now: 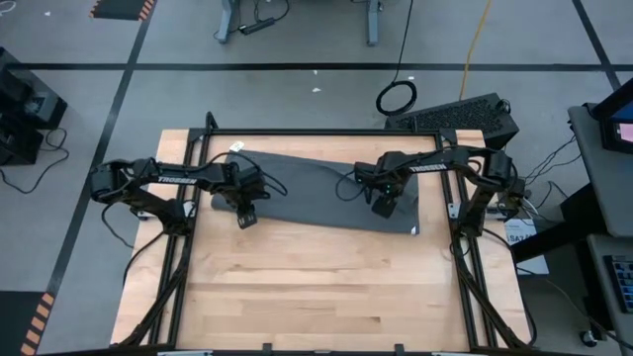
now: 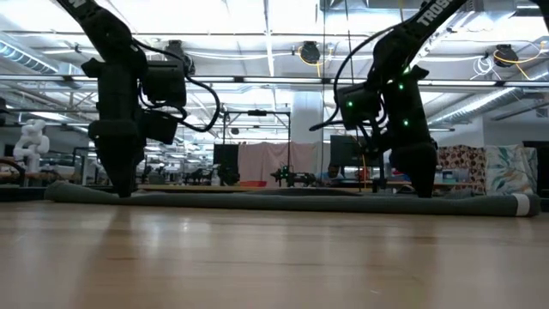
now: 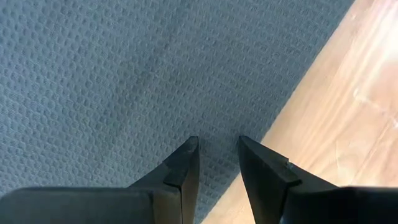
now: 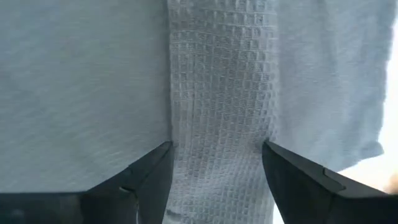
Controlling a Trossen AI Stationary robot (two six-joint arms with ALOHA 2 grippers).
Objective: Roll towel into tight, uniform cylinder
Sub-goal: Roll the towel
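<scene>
- The rolling looks barely begun, if begun at all: the towel [image 1: 321, 190] lies spread out as a long flat strip on the far half of the table [image 1: 326, 297], and no cylinder shows in any view.
- From table height the towel [image 2: 300, 202] is a thin low band stretching between the two arms, with one end slightly thickened; whether that is a first turn or only a hem cannot be told.
- The left gripper [image 1: 245, 216] is down at the near edge of the towel close to its left end. Its fingers [image 3: 186, 168] stand a narrow gap apart, tips on the cloth just beside the bare wood, with no fabric pinched between them.
- The right gripper [image 1: 384, 205] is down on the towel towards the right end. Its fingers [image 4: 149, 171] stand wide, straddling a raised ridge of cloth [image 4: 217, 106]; they do not appear to be clamping it yet.
- Left to do, by this judgement: almost everything — taking an edge, turning it over and rolling the whole length evenly.
- The towel is dark grey with a waffle weave, lies slightly askew to the table's edges, and has a small white tag [image 1: 236, 148] at its far left corner.
</scene>
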